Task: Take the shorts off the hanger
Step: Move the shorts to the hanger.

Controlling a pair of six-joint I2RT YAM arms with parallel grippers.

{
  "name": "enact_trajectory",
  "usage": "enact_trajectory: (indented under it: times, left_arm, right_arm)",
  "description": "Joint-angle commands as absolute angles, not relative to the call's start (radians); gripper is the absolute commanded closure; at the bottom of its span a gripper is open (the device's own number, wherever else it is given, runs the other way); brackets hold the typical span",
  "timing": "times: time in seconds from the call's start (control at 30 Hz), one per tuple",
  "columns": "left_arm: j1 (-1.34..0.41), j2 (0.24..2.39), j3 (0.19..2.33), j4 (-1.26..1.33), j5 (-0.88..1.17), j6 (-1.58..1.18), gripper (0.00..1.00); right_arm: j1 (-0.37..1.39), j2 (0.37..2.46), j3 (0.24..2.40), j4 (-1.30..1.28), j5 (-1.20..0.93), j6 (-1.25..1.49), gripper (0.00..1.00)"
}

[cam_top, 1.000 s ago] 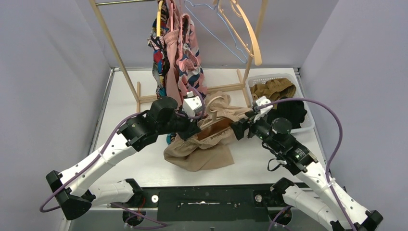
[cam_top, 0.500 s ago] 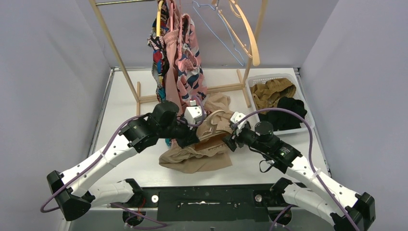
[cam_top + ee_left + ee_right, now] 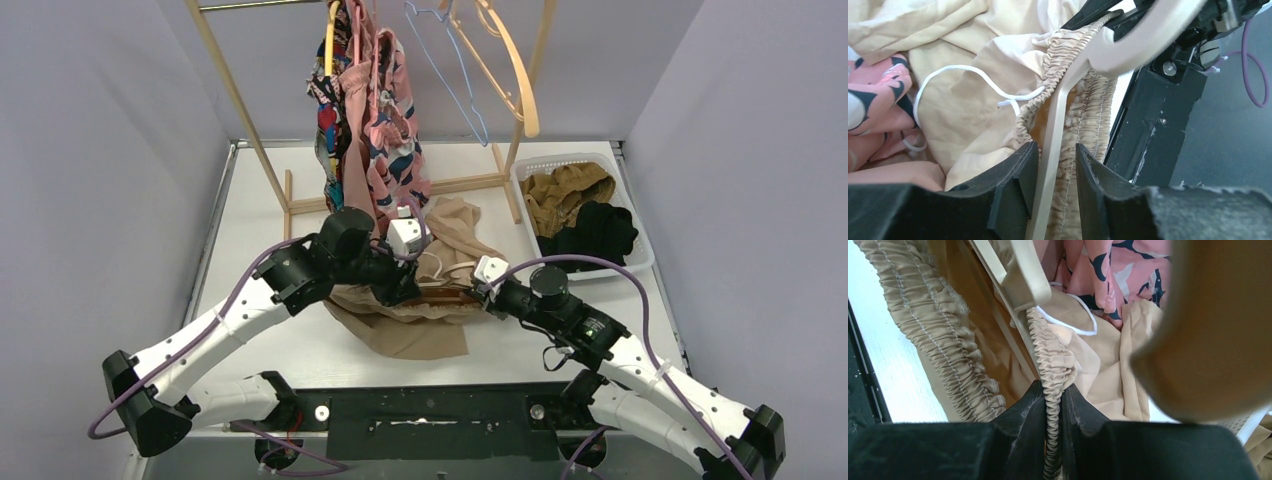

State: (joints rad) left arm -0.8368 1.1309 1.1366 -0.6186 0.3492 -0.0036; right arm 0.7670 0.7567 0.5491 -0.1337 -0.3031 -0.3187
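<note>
Beige shorts (image 3: 420, 335) lie crumpled on the table, still threaded on a pale hanger (image 3: 1148, 35). My left gripper (image 3: 408, 290) is at their left end. Its jaws (image 3: 1055, 150) stand a little apart, loosely round the hanger's thin bar (image 3: 1054, 125) and the gathered waistband (image 3: 1093, 115). My right gripper (image 3: 482, 290) comes in from the right. In the right wrist view it (image 3: 1052, 387) is shut on the beige waistband (image 3: 1048, 345), just below the hanger's shoulder (image 3: 1020, 275). Pink floral shorts (image 3: 395, 120), comic-print shorts (image 3: 328, 120) and dusty pink shorts (image 3: 355, 170) hang on the rack.
A white basket (image 3: 575, 160) at the right holds mustard-brown shorts (image 3: 570, 190) and black shorts (image 3: 600, 230). The wooden rack's leg (image 3: 240, 110) slants along the left. An empty blue wire hanger (image 3: 450, 70) and an empty wooden hanger (image 3: 510, 70) hang at the top.
My right gripper moved left to the shorts and closed on the waistband. My left gripper's jaws eased apart round the hanger bar. The beige shorts shifted toward the near edge.
</note>
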Motion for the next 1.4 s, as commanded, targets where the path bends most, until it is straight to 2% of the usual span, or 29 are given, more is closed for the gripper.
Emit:
enact_trajectory:
  times: [0.0,0.17,0.37,0.4,0.47,0.57,0.6,0.7,0.77,0.83,0.9,0.97,1.0,1.1,1.13,1.27,1.37]
  left_arm:
    - [-0.856,1.201,1.165,-0.592,0.436,-0.018,0.66]
    - [-0.876,1.264,1.2,-0.601,0.437,-0.023,0.65]
    - [-0.884,1.245,1.21,-0.606,0.332,-0.026,0.93]
    - [-0.884,1.232,1.205,-0.599,0.314,-0.026,0.98]
    - [-0.884,1.195,1.188,-0.575,0.283,-0.034,1.0]
    - [-0.883,1.118,1.147,-0.524,0.235,-0.046,1.0]
    - [-0.883,1.099,1.137,-0.511,0.226,-0.047,1.0]
    - [-0.881,1.054,1.115,-0.482,0.213,-0.046,1.0]
    - [-0.882,1.037,1.113,-0.479,0.219,-0.041,1.0]
    - [-0.882,1.031,1.119,-0.481,0.234,-0.034,1.0]
    - [-0.881,1.033,1.133,-0.485,0.24,-0.037,1.0]
    - [-0.883,1.038,1.148,-0.499,0.235,-0.039,1.0]
    - [-0.882,1.041,1.153,-0.507,0.225,-0.038,1.0]
    - [-0.883,1.042,1.158,-0.522,0.192,-0.04,1.0]
    - [-0.882,1.039,1.155,-0.522,0.184,-0.042,1.0]
    - [-0.883,1.0,1.135,-0.5,0.149,-0.052,1.0]
    - [-0.883,0.954,1.109,-0.464,0.093,-0.065,1.0]
  right_arm:
    - [0.763,0.723,0.579,0.047,-0.308,-0.298,1.0]
    - [0.762,0.73,0.586,0.037,-0.319,-0.291,1.0]
    - [0.757,0.727,0.589,0.038,-0.272,-0.268,1.0]
    - [0.756,0.722,0.589,0.042,-0.253,-0.262,0.97]
    - [0.755,0.711,0.584,0.056,-0.206,-0.238,0.89]
    - [0.75,0.687,0.581,0.074,-0.12,-0.171,0.6]
    - [0.747,0.677,0.583,0.076,-0.09,-0.149,0.54]
    - [0.735,0.651,0.589,0.072,0.0,-0.084,0.41]
    - [0.724,0.642,0.605,0.049,0.04,-0.046,0.38]
    - [0.706,0.648,0.634,0.009,0.054,-0.01,0.4]
    - [0.686,0.669,0.672,-0.044,0.054,0.026,0.5]
    - [0.671,0.699,0.721,-0.099,0.071,0.064,0.53]
    - [0.669,0.71,0.739,-0.118,0.082,0.075,0.58]
    - [0.665,0.724,0.756,-0.138,0.162,0.108,0.83]
    - [0.664,0.724,0.754,-0.14,0.205,0.119,0.87]
    - [0.64,0.732,0.733,-0.156,0.338,0.153,0.92]
    - [0.598,0.748,0.726,-0.173,0.4,0.197,0.91]
